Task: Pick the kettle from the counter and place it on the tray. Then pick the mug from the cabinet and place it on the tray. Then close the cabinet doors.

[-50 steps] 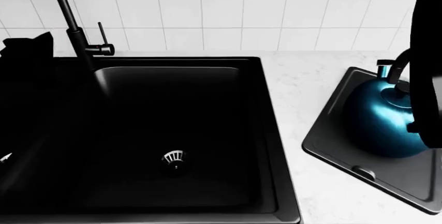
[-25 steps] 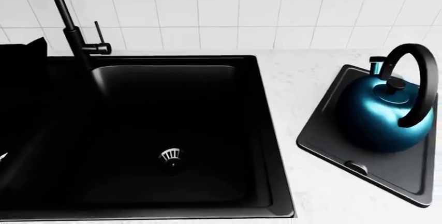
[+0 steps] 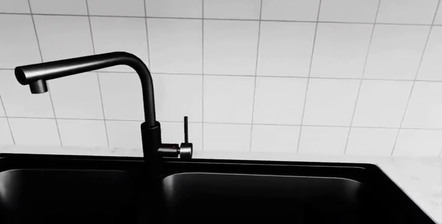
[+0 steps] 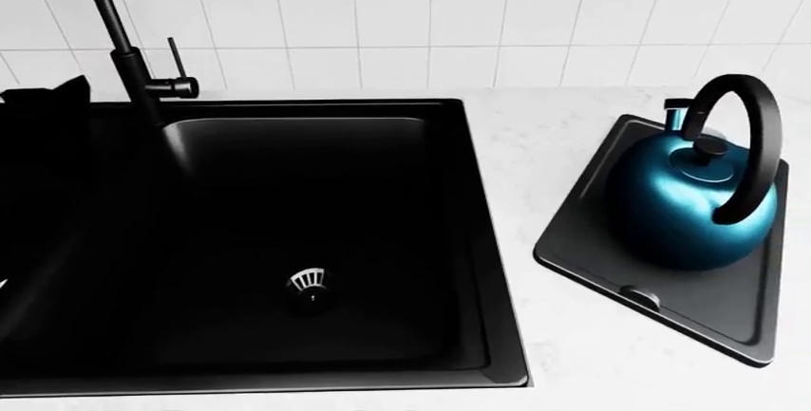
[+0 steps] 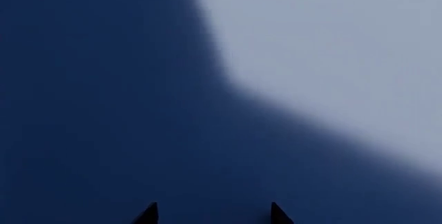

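Observation:
The teal-blue kettle (image 4: 690, 207) stands upright on the black tray (image 4: 595, 250), which lies on the white counter (image 4: 533, 155) right of the sink. No gripper touches it. In the right wrist view my right gripper (image 5: 214, 216) shows only two dark fingertips (image 5: 148, 214), spread apart with nothing between them, before a blurred dark-blue and pale-grey surface. A dark shape at the head view's left edge is my left arm (image 4: 45, 136); its fingers cannot be made out. The mug and the cabinet are out of view.
A black double-basin sink (image 4: 488, 240) fills the middle and left, with a black faucet (image 4: 127, 60) (image 3: 148, 110) at its back rim. A white tiled wall (image 4: 443, 12) stands behind the counter.
The right arm, which covered the kettle's right side a second ago, has left the head view. The kettle stays on the tray. The head view has shifted slightly.

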